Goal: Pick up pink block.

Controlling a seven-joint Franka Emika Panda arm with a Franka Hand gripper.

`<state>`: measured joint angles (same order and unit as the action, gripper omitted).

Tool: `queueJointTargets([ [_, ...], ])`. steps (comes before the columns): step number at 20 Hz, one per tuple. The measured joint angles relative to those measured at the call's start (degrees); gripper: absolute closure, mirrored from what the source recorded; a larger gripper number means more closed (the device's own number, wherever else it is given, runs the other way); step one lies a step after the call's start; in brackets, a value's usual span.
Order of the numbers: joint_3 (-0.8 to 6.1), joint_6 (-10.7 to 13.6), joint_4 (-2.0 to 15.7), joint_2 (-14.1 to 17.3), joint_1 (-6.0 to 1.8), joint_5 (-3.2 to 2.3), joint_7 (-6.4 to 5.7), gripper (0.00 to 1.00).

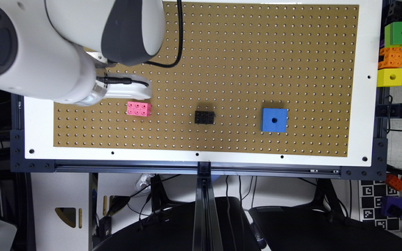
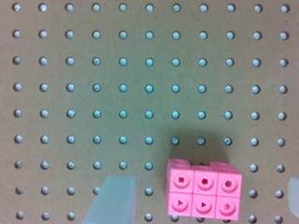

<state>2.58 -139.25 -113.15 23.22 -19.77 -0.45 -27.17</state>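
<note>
a: where's the pink block [image 1: 138, 108]?
b: flat on the pegboard surface [image 1: 243, 62], toward the exterior view's left, well apart from the black brick [image 1: 204, 117] and blue cube [image 1: 274, 120].
a: and the hand [image 2: 201, 198]?
b: spread wide, holding nothing; one pale finger [image 2: 112, 200] hovers above and off to the side of the block, not touching.

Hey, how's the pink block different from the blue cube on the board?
The pink block is smaller than the blue cube. The pink block is a rectangular brick with six small shaped holes on top; the blue cube has a smooth top with one round hole. The pink block sits by the arm, the blue cube far toward the exterior view's right. Both rest flat on the pegboard.
</note>
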Motion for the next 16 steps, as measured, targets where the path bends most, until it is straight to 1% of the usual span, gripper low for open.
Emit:
queueJointTargets([
  [2,0.14,0.1,1.79,1.6,0.08,0.0,-0.03,0.0],
  [3,0.18,0.1,2.45,2.2,0.15,0.0,-0.05,0.0],
  [4,0.19,0.1,2.65,2.5,0.21,0.0,-0.06,0.0],
  [12,0.22,-0.4,2.73,4.5,0.25,0.0,-0.07,0.0],
  [16,0.22,-2.4,2.86,6.6,0.25,0.0,-0.07,0.0],
])
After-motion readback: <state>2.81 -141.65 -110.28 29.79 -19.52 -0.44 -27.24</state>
